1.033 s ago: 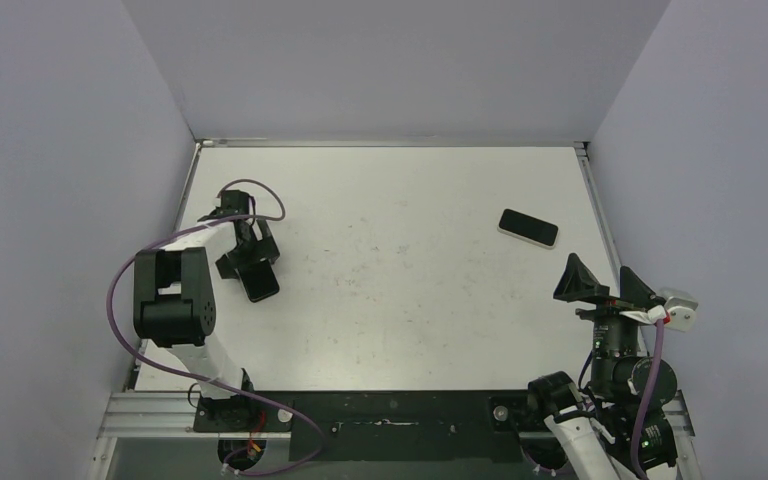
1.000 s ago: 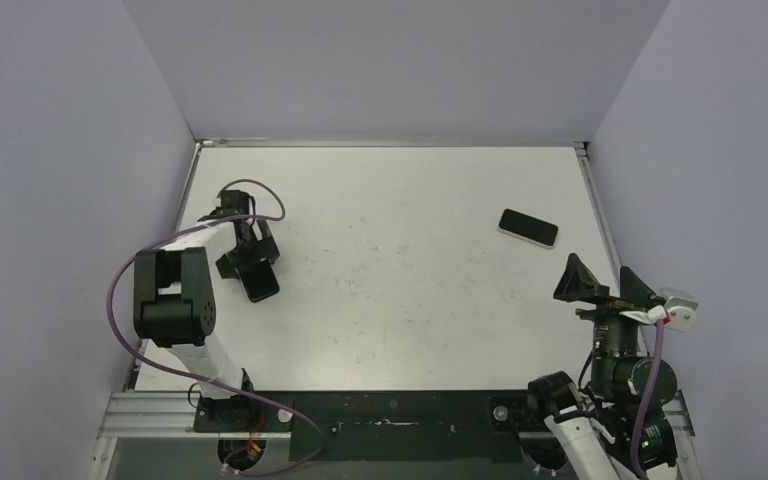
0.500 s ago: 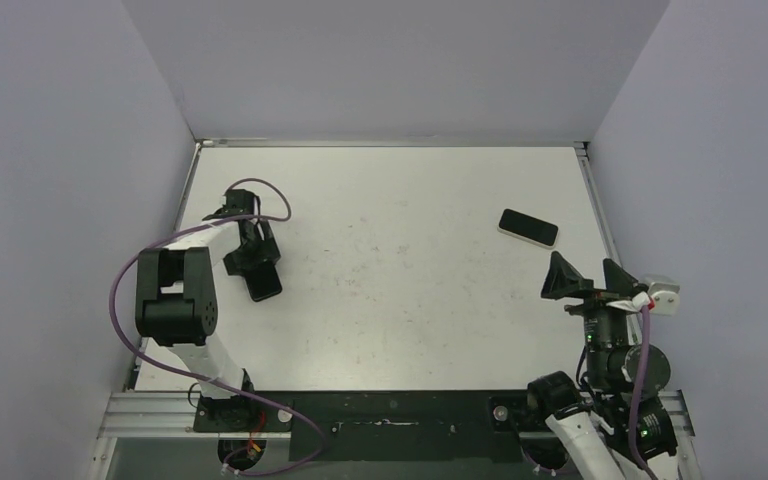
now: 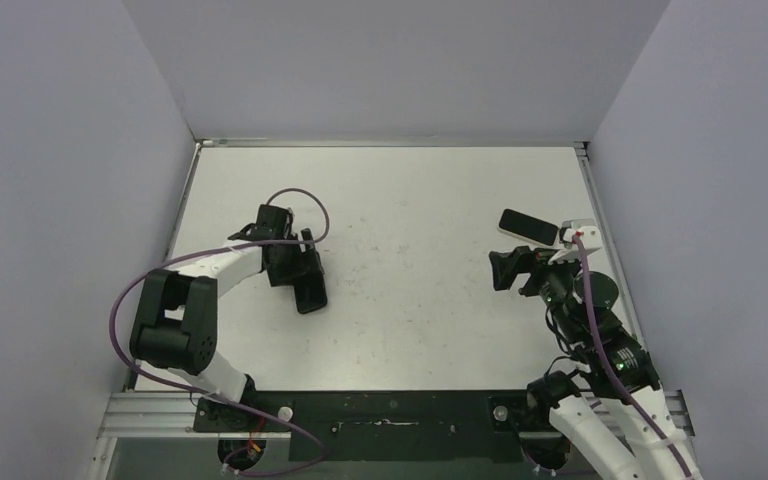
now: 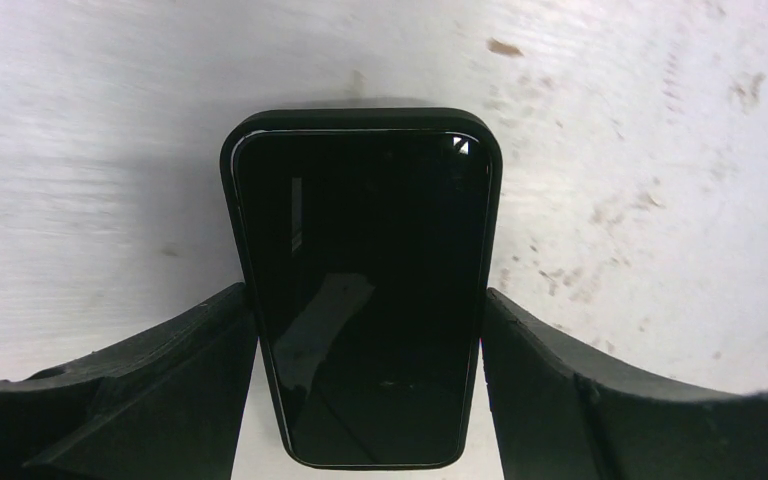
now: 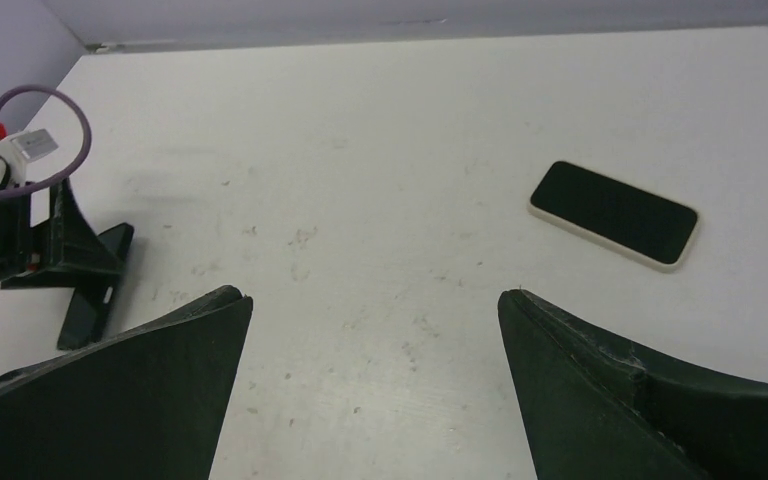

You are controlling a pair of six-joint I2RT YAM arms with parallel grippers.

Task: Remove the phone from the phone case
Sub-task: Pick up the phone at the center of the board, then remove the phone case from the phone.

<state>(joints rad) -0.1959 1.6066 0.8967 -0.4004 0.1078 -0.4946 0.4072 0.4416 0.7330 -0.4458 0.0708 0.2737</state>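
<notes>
A black phone [image 5: 360, 230] sits in a black case [image 5: 360, 117], screen up just above the white table. In the top view it [image 4: 313, 298] lies left of centre. My left gripper [image 4: 302, 280] is shut on it. In the left wrist view, this gripper [image 5: 365, 300] has one finger pressed against each long side of the case. My right gripper [image 4: 516, 270] is open and empty above the table's right side; its own view [image 6: 375, 295] shows bare table between the fingers.
A second phone with a cream rim [image 4: 528, 227] lies screen up at the back right, just beyond my right gripper; it also shows in the right wrist view [image 6: 615, 213]. Grey walls enclose the table on three sides. A purple cable [image 4: 295, 200] loops over my left wrist.
My left gripper has lifted the cased phone and carried it right, toward the table's centre. My right arm has swung left, from near the table's right edge to just before the cream-rimmed phone.
</notes>
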